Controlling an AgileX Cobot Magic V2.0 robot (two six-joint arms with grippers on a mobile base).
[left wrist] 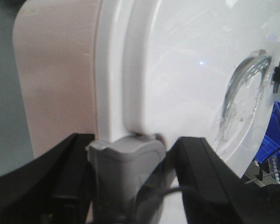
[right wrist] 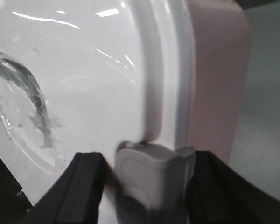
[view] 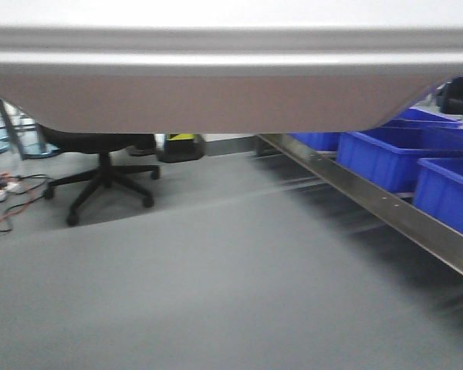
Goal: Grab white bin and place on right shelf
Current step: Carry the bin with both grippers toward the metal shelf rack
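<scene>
White bin [view: 216, 92] aloft; left fingers [left wrist: 60, 182] and right fingers [right wrist: 84, 186] clamp its latches [left wrist: 126, 172] (front view blurred). Keep level, ease toward right shelf [view: 386, 204].

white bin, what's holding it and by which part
The left gripper and right gripper hold the white bin, each closed around a grey latch at its lid rim.

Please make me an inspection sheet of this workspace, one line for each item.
Surface: grey floor, motion-blurred.
Job's things: white bin held above the floor, lid on; right shelf at right, steel beam low.
Clutter: blue bins behind that beam.
Grippers: left gripper and right gripper, jaws on either side of the bin's grey latches.
Cables: cables on the floor, far left.
Surroundings: office chair at left.
</scene>
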